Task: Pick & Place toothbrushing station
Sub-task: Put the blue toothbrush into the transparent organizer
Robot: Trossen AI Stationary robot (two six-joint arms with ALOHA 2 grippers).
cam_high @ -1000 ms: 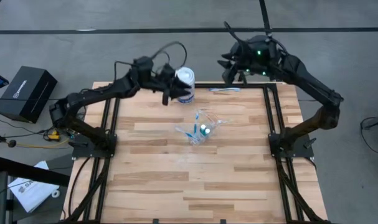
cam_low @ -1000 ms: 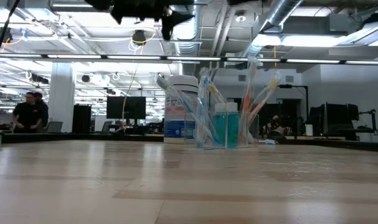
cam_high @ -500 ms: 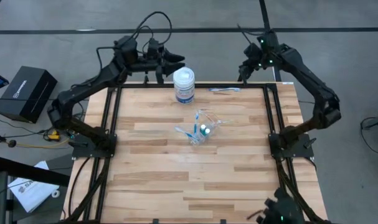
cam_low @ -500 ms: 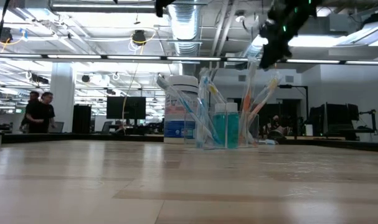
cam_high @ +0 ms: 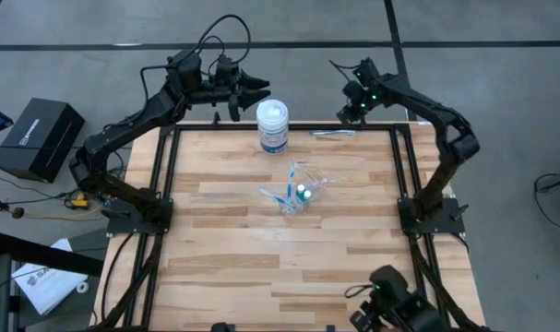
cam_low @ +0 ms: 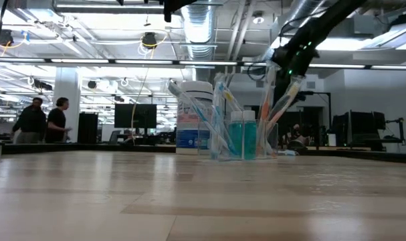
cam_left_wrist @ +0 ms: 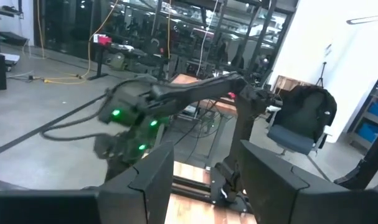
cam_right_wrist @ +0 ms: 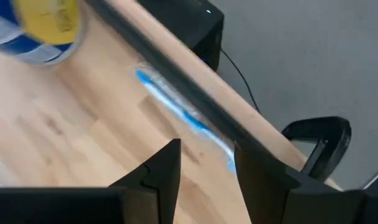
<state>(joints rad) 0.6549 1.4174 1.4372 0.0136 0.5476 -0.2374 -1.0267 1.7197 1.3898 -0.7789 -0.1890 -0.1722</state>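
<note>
The see-through holder stands near the table's middle. Thin blue-and-white toothbrushes lean in it, and two small white-capped cylinders stand in it. One loose toothbrush lies flat by the far edge; it also shows in the right wrist view. My left gripper is open and empty, beyond the far edge beside the white jar. My right gripper is open and empty, above the far edge just beyond the loose toothbrush.
The white jar with a blue label stands at the far edge, left of the loose toothbrush. Black frame rails run along the table's left, right and far sides. A black box sits off the table at the left. People stand in the room behind.
My left gripper has drawn back from beside the white jar, up and past the table's far edge; the jar has stayed in place. My right arm has swung and turned at the far right, then come down toward the loose toothbrush.
</note>
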